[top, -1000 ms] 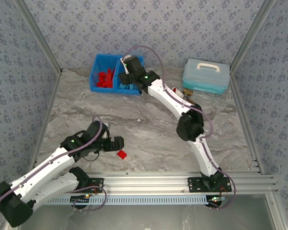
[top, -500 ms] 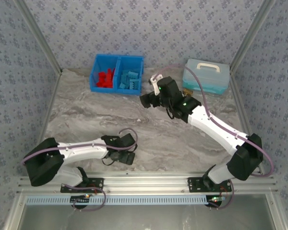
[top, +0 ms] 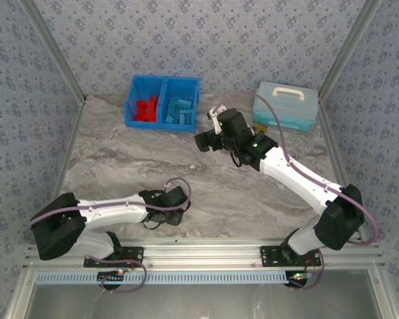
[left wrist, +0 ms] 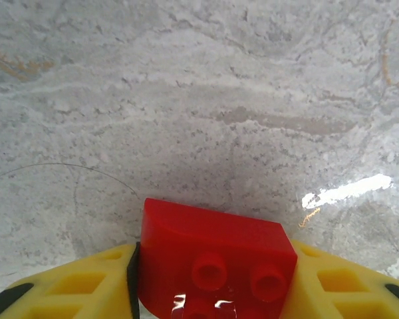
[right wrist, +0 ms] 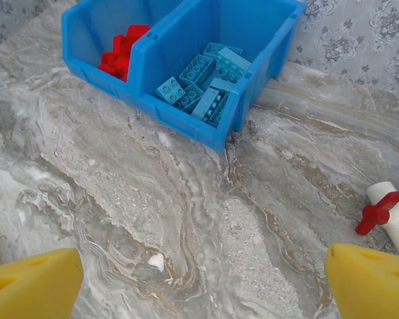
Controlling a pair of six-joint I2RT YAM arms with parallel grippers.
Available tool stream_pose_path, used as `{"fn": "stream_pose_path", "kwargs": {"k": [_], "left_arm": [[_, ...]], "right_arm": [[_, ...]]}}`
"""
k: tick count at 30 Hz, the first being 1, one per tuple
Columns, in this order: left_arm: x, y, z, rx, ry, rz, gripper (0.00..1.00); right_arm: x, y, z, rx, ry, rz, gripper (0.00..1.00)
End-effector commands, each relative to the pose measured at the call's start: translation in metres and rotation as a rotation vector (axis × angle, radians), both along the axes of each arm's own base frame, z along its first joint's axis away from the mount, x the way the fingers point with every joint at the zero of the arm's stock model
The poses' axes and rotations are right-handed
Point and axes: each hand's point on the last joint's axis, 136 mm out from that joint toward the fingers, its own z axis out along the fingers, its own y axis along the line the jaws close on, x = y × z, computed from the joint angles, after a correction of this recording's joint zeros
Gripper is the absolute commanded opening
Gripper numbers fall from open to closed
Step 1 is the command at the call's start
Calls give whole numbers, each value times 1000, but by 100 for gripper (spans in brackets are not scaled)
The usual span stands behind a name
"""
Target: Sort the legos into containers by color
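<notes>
One red lego (left wrist: 213,262): pinched in left claw (left wrist: 213,292), close to tabletop (left wrist: 199,100).
Right claw (right wrist: 203,286): spread, empty, near blue bin (right wrist: 186,123).
Bin contents: red legos (right wrist: 120,53) left compartment, light blue legos (right wrist: 203,83) right.

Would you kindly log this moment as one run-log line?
left gripper: shut on red lego | right gripper: open, empty | bin: colors separated
</notes>
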Motion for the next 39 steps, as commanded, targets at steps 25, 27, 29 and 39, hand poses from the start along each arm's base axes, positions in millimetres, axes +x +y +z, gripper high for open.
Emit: {"fn": "stream_pose_path", "kwargs": {"k": [25,27,29,39], "left_arm": [[278,86,189,-190,-458,369,46],[319,99,204,-183,-495,394,46],[360,110,208,-170,-510,415,46],[454,100,168,-273,-414,417,55]], "right_arm": [[-22,-25,35,110,-2,-82,96],[-25,-27,38,107,-3,-82,96],[-29,-30,42,104,-10,-88,96],[-61,-53,50,124,-12,-110,96]]}}
